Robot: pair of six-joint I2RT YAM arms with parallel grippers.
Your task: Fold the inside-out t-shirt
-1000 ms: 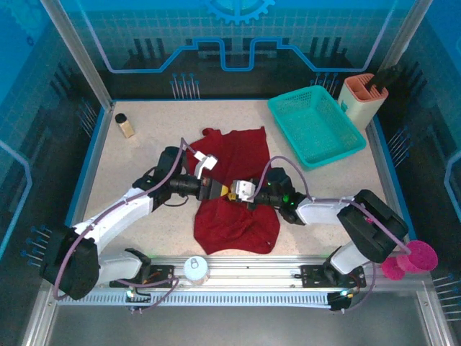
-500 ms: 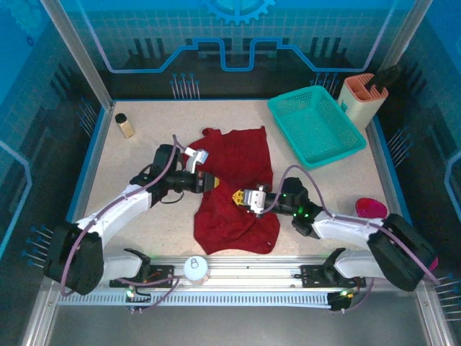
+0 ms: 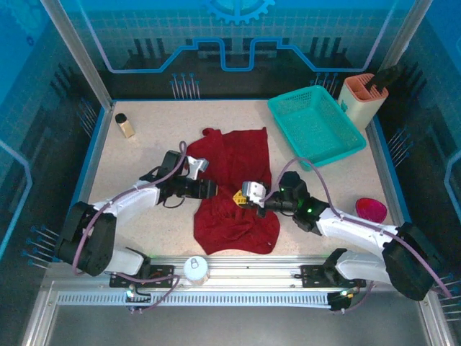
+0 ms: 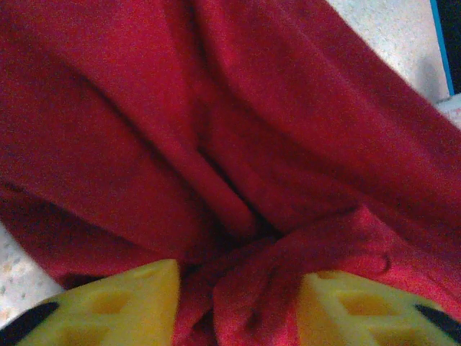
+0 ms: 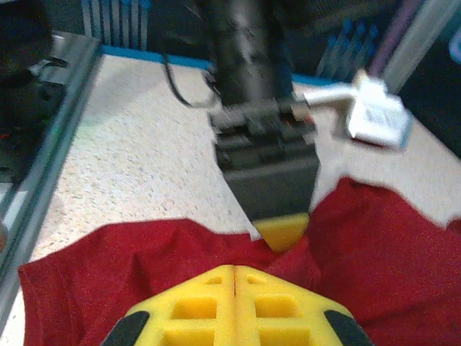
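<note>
Jaws met at the shirt's middle, left pair apart, right pair together.
Left of the teal plastic mesh basket (image 3: 317, 126) lay the plain dark red cloth t-shirt (image 3: 238, 155), long axis running toward the arms; the left gripper (image 4: 238, 288) straddled a bunched fold at its waist, and the right gripper (image 5: 234, 288), closed, faced it tip to tip.

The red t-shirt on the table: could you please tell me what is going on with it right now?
A robot is handling the dark red t-shirt, which lies crumpled and unfolded on the table. The left end effector has its fingers apart with bunched cloth between them. The right end effector is shut just opposite, over the cloth; whether it pinches any is unclear.
</note>
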